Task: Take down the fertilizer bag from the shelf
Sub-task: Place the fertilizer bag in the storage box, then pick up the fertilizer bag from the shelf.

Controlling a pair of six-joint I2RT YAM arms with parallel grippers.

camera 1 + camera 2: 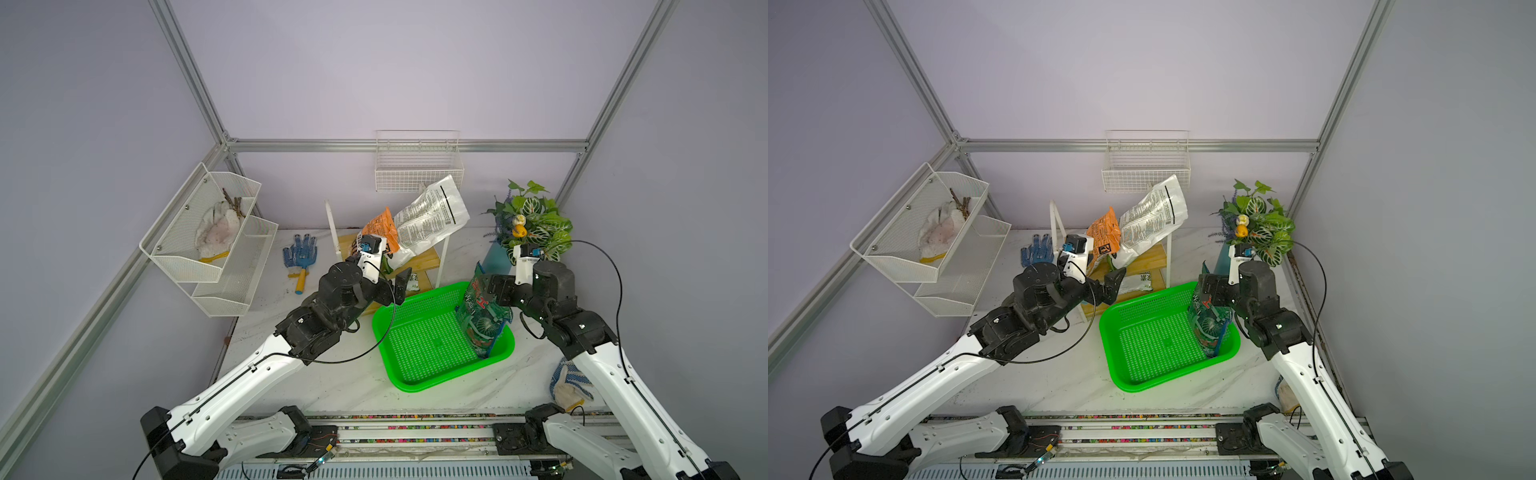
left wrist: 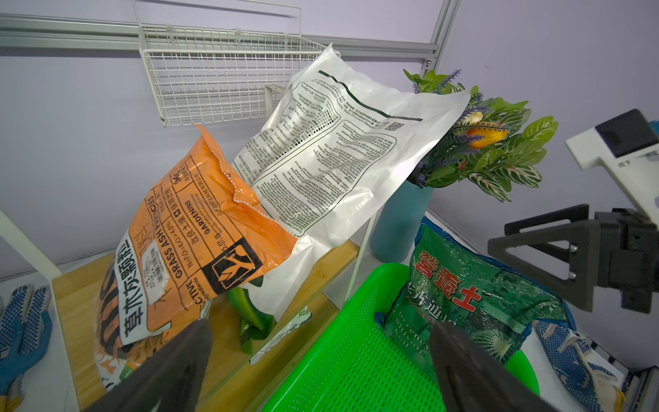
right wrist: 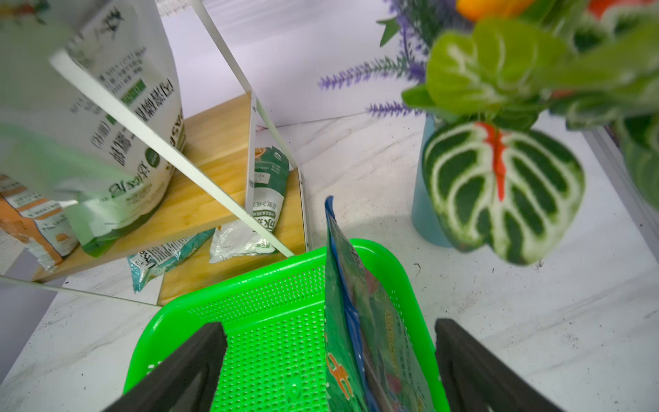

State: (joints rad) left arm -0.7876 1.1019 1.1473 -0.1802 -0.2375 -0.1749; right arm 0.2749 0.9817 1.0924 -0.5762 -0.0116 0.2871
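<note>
Glossy green bag stands edgewise in the perforated tray — right gripper jaws spread clear around it; left gripper likewise spread.

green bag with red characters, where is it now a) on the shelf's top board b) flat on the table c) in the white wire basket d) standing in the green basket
d: the green bag stands on edge inside the green basket, between the open jaws of the right gripper
</note>
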